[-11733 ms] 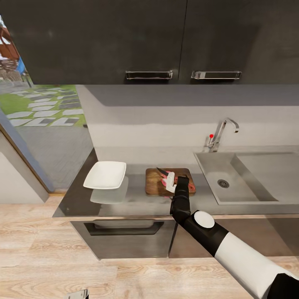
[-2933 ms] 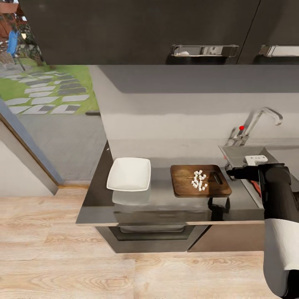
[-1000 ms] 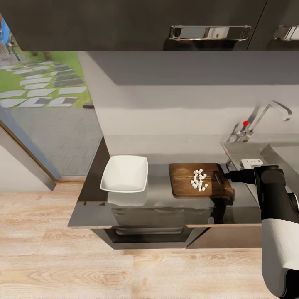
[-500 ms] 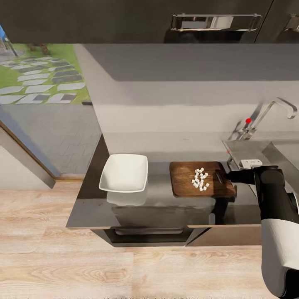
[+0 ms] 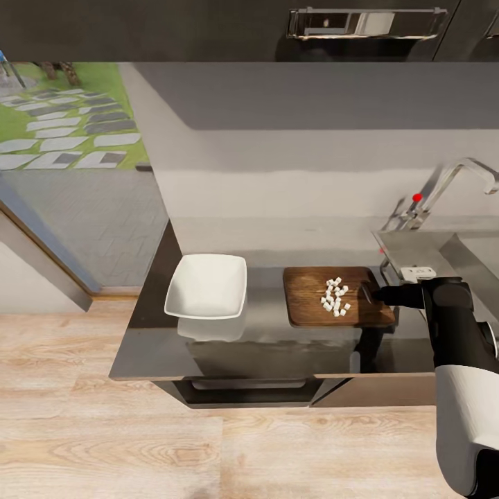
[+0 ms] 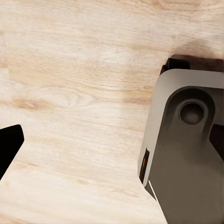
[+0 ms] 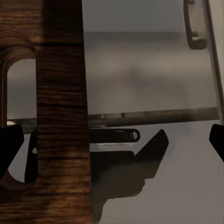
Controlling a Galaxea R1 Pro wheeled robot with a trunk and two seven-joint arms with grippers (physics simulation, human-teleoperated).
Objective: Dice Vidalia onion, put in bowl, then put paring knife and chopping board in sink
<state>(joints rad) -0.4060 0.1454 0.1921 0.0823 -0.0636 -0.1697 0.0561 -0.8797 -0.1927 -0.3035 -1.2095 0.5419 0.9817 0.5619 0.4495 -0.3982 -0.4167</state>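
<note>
While the right gripper (image 5: 374, 296) reaches the chopping board (image 5: 312, 305)'s slot end on the table (image 5: 263, 339), fingers apart, it should grip the rim squarely, keeping diced onion (image 5: 335, 297) level toward the bowl (image 5: 206, 286).

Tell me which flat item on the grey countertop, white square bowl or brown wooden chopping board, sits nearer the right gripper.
The brown wooden chopping board, carrying the white onion dice; the right gripper is at its slotted end. The white square bowl sits apart, farther away.
</note>
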